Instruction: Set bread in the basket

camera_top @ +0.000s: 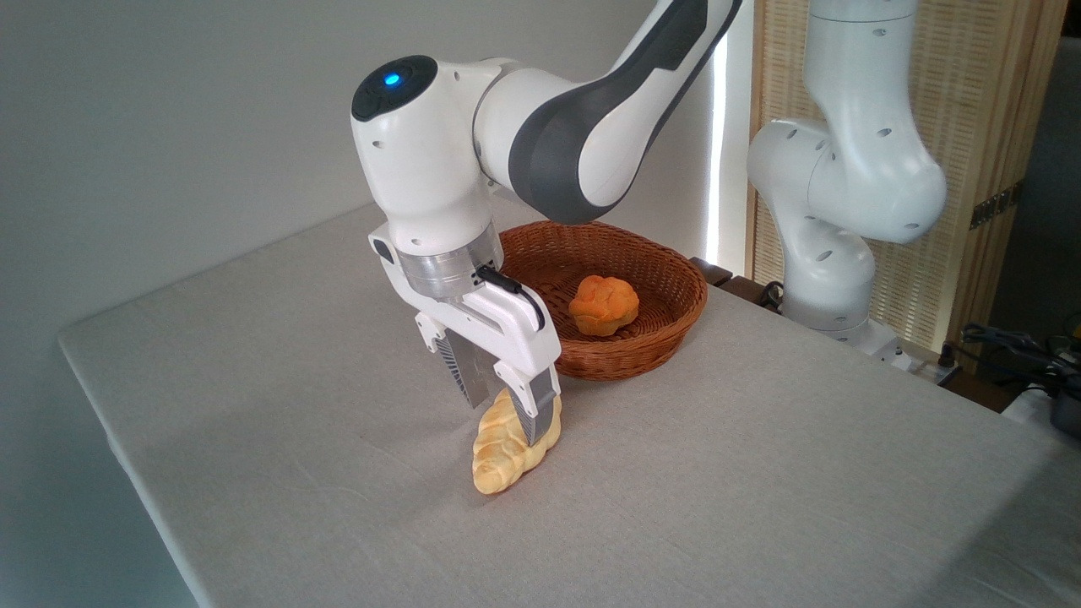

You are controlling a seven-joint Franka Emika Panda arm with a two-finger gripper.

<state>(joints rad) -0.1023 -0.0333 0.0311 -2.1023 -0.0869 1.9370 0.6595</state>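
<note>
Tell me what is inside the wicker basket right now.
The basket holds one small round orange bun, resting on its floor toward the near side. The arm covers the basket's left part, so that portion cannot be checked. The braided bread is outside it.

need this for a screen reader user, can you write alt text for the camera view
A white robot arm's gripper straddles a pale braided bread loaf lying on a grey table. Just behind it sits a brown wicker basket holding a small orange bun.

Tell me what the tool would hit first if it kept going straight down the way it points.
The bread: the tool already straddles its upper end, with the table just beneath.
</note>
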